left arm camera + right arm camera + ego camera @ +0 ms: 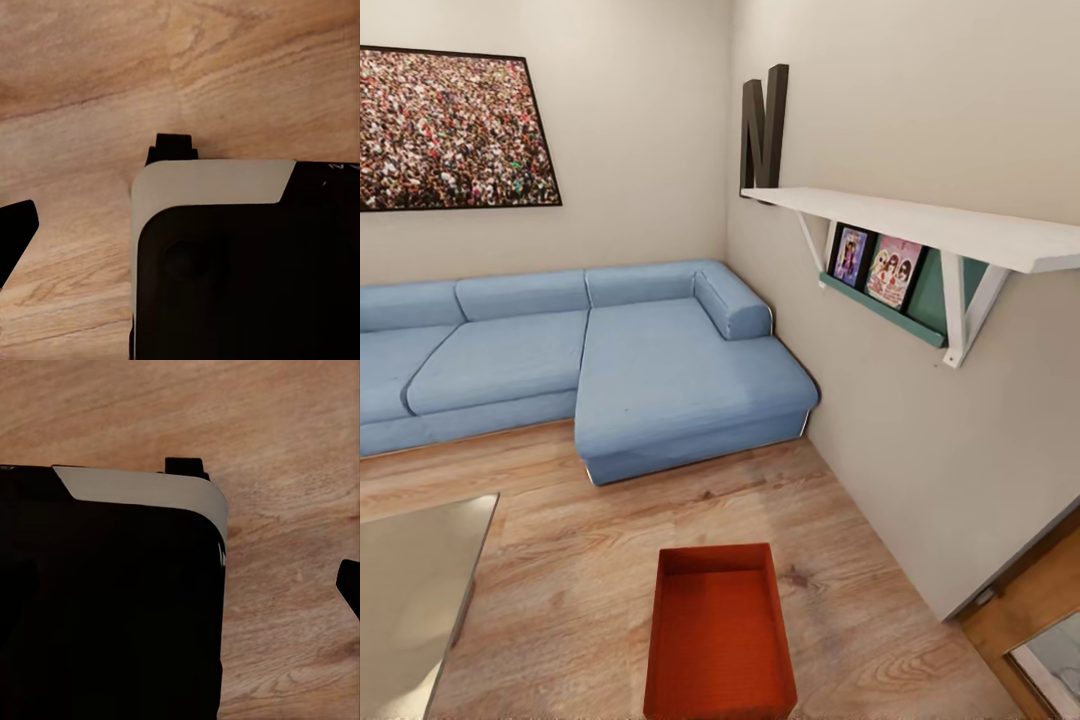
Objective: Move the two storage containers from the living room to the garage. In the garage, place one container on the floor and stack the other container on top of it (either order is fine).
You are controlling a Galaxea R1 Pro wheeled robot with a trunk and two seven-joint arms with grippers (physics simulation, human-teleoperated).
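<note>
At the far left of my head view hung a framed picture of a crowd (452, 130) on the beige wall, and below it the blue corner sofa (560, 360) ran along that wall and turned out into the room. In the lower left corner stood a glass-topped table (415, 590) on the light wood plank floor (560, 480) of the living room. One orange-red storage container (720, 635) sat on the planks near the bottom edge of the view, just right of centre, upright and open-topped, well apart from the sofa's chaise and from the table. To the right, a black letter N (764, 125) stood on a white wall shelf (930, 225), with two picture books (875, 265) leaning on a green ledge under it, and a wooden door frame (1030, 600) showed at the lower right corner. My left wrist camera looked down on the planks past my own black and white body (247, 262), with one dark fingertip (15, 232) of my left gripper at the edge; my right wrist camera showed the same, with one fingertip (349, 585) of my right gripper at the edge. I could not tell how far either gripper was parted, and nothing lay against the fingertips I saw.
</note>
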